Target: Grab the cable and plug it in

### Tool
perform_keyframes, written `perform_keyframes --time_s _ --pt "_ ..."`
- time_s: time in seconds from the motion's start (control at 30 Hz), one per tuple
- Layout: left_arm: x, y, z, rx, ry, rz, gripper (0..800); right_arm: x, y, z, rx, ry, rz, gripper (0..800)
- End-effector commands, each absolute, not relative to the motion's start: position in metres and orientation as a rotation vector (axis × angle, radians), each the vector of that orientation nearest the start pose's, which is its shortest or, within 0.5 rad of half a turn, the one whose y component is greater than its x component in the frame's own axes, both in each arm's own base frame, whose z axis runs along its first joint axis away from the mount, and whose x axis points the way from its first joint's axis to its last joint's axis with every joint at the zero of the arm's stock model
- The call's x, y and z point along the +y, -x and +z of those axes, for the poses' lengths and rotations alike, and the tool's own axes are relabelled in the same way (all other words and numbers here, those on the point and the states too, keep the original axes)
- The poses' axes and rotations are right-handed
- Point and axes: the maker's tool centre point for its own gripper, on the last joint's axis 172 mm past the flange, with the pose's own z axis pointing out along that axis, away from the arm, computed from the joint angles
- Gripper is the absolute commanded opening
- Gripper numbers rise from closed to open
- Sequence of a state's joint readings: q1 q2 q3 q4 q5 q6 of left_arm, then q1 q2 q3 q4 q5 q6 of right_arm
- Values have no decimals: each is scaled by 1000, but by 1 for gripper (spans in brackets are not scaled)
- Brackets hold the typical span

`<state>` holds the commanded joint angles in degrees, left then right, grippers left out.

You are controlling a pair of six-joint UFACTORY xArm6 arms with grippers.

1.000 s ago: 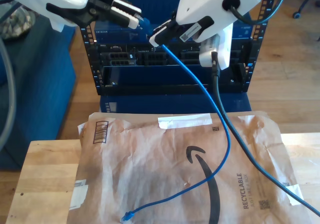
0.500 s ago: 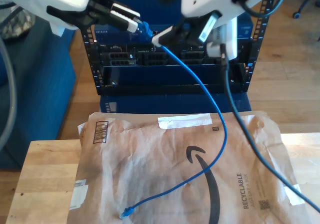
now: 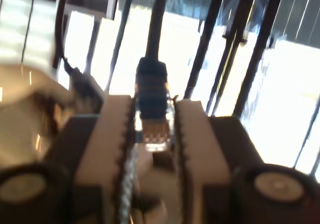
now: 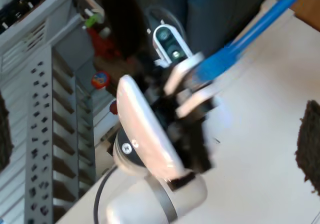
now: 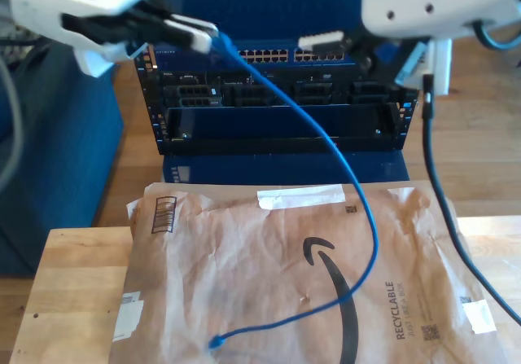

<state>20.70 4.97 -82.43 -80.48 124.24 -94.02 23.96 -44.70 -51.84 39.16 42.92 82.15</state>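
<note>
Your first gripper (image 3: 154,129) has its fingers clamped on the plug of the cable (image 5: 358,193); the limp, light cord trails to the envelope (image 5: 269,282). Second gripper (image 5: 346,42) fingers: open.

Both wrist views are smeared with blur — the plug (image 3: 152,126) pins stay unreadable. The cable (image 5: 326,136) end at my first gripper (image 5: 213,37) is visible between the fingers.

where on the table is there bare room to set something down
Bare wood shows on the table at the exterior view's left, beside the paper mailer. The mailer's upper part toward that bare wood is free; the blue cable loops across the rest. The rack front is crowded.
</note>
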Motion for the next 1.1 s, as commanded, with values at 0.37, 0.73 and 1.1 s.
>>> perform_keyframes --time_s 0.37,0.73,1.1 --pt "-120 -395 513 1332 -1194 -1872 5 288 -343 545 967 1615 -176 797" --pt "-153 -372 535 1293 -1312 -1874 3 294 -347 534 916 1549 -299 796" --pt "-159 -364 545 1245 -1322 -1887 5 304 -338 536 847 1498 -367 735"
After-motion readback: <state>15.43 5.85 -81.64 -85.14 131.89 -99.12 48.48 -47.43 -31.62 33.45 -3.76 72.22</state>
